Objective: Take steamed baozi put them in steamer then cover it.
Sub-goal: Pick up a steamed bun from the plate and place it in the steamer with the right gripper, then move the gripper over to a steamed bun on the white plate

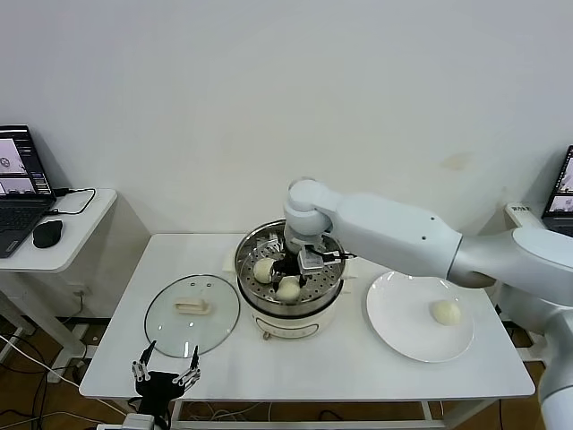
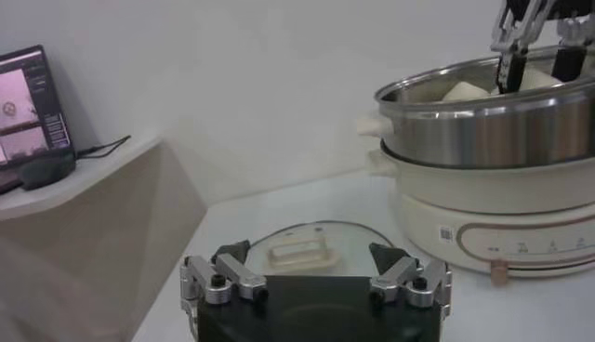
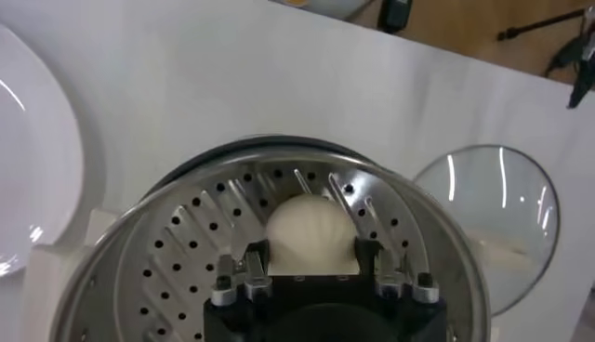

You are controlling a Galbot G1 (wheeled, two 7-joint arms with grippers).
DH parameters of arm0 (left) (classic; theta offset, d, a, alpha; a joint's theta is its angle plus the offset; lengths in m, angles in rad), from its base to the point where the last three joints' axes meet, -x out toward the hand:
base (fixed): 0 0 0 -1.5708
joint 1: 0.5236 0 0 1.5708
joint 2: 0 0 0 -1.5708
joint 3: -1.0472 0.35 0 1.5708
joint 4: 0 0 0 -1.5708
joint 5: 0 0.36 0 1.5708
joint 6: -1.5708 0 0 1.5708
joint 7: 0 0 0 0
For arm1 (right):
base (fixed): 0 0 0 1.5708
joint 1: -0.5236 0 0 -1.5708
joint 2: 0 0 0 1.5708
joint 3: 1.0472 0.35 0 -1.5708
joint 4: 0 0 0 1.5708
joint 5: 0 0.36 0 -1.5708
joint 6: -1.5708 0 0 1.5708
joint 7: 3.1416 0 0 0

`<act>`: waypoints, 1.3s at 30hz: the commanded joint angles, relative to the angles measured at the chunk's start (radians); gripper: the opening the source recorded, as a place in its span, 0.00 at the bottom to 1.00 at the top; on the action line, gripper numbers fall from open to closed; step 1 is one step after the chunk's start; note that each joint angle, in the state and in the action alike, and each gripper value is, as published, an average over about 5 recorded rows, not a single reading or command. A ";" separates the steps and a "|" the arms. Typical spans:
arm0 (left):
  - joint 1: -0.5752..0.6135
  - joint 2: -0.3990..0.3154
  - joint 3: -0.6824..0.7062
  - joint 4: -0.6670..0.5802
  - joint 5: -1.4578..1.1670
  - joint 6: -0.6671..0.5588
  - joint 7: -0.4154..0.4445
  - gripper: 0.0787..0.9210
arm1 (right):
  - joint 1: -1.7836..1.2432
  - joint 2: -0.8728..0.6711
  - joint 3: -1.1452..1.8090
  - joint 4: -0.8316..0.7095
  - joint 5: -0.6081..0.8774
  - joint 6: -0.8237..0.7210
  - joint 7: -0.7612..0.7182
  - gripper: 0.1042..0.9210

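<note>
Clamped around a small cream-white round bun (image 3: 310, 234), my right gripper (image 3: 311, 271) is reaching down inside the shiny round steel steamer (image 3: 195, 243), over its perforated tray. Two more buns (image 1: 288, 288) are sitting beside it. Farther off, my left gripper (image 1: 166, 372) is hanging spread apart near the clear glass lid (image 1: 192, 314).

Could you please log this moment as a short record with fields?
right gripper: inside the steamer, shut on a baozi
baozi in steamer: two visible on the tray in the head view, plus the held one
baozi on plate: one
cover: flat on table, left of steamer
left gripper: open, idle near the table's front edge
</note>
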 commanded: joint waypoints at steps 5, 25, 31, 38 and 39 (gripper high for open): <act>0.000 0.002 0.002 0.002 0.000 0.000 0.000 0.88 | -0.012 0.004 -0.016 -0.007 0.013 -0.003 0.008 0.58; -0.001 0.021 0.024 -0.014 -0.004 0.005 0.015 0.88 | 0.206 -0.230 0.106 0.062 0.325 -0.325 -0.022 0.88; 0.006 0.039 0.028 -0.034 -0.013 0.011 0.028 0.88 | 0.279 -0.417 0.104 0.111 0.547 -0.727 -0.103 0.88; 0.033 0.061 0.037 -0.061 -0.026 0.018 0.035 0.88 | 0.169 -0.641 0.176 0.157 0.558 -1.081 -0.129 0.88; 0.038 0.064 0.038 -0.066 -0.030 0.018 0.035 0.88 | 0.142 -0.668 0.188 0.160 0.545 -1.107 -0.132 0.88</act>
